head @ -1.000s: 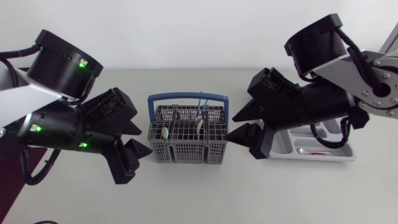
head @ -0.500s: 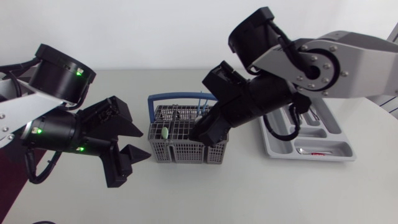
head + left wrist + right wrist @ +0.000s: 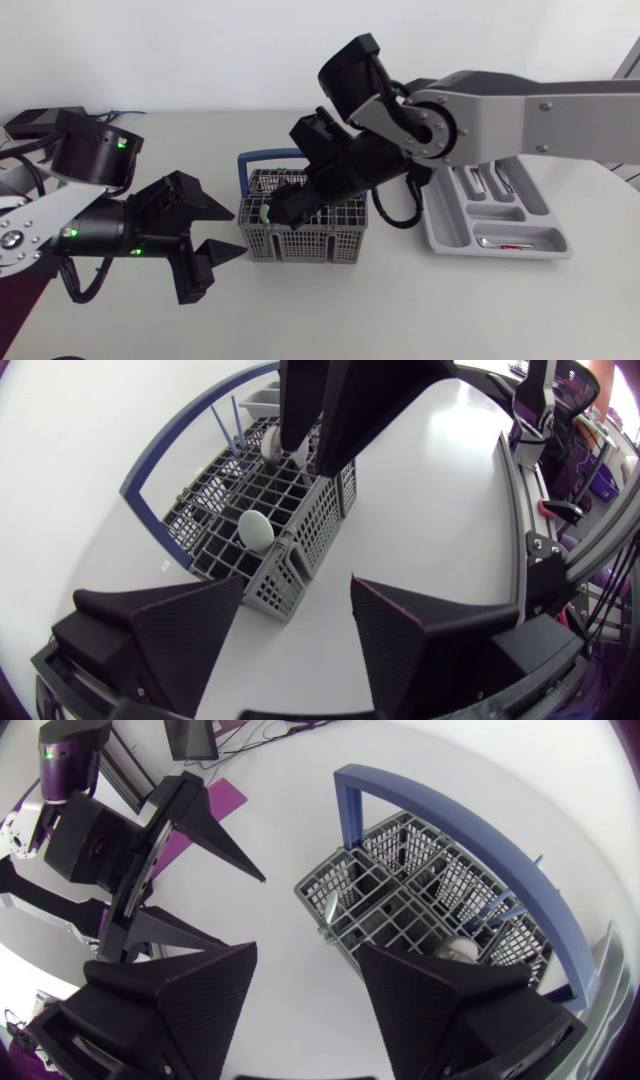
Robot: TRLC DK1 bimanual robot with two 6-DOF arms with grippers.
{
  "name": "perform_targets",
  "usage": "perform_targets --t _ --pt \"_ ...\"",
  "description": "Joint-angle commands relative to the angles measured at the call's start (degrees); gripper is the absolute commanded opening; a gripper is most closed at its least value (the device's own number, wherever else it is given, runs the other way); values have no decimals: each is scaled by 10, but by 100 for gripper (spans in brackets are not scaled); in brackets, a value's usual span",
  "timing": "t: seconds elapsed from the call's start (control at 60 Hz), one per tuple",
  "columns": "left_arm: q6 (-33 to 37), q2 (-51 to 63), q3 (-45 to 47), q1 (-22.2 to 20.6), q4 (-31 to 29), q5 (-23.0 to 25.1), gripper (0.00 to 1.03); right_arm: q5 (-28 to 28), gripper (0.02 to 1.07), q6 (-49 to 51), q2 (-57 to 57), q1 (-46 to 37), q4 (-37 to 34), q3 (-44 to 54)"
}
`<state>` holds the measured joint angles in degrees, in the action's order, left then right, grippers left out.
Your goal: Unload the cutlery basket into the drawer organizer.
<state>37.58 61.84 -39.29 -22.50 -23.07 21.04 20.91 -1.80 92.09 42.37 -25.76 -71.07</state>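
Hovering over the left end of the grey plastic mesh cutlery basket (image 3: 320,240) at frame centre, right black wedge-fingered gripper (image 3: 272,213) – fingers spread wide, touching nothing, left gripper (image 3: 235,231) just left of it, likewise spread and empty, pale grey plastic drawer organizer (image 3: 545,247) at right.

cutlery basket (image 3: 300,245): grey plastic mesh, multi-cell, upright mid-table, blue handle (image 3: 262,157) standing up over it. Loaded: pale green utensil end (image 3: 255,530) poking up from a cell nr one end, thin blue sticks (image 3: 225,425) by the handle, metal spoon bowl (image 3: 460,950) in another cell. drawer organizer (image 3: 550,238): grey tray, flat, just beside basket. Metal pcs (image 3: 492,182) in far slots, small pc (image 3: 487,242) in near slot.
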Motion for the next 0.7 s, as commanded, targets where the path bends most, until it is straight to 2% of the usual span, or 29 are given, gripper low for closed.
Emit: perform_targets --t 0.0,0.217,0.283,0.3,0.4,0.683 --pt "12 -8 22 7 21 8 95 -3 76 -36 16 9 18 -3" --pt "23 1 33 27 46 20 95 -21 75 -63 43 19 49 -5" --pt "27 4 33 33 50 25 95 -23 68 -67 49 22 59 -4" --pt "28 6 33 35 51 26 95 -24 63 -72 52 23 66 -3" --pt "35 17 33 44 58 30 95 -37 55 -80 65 26 75 -6" --pt "45 42 38 45 85 35 95 -60 52 -92 91 26 105 -7"
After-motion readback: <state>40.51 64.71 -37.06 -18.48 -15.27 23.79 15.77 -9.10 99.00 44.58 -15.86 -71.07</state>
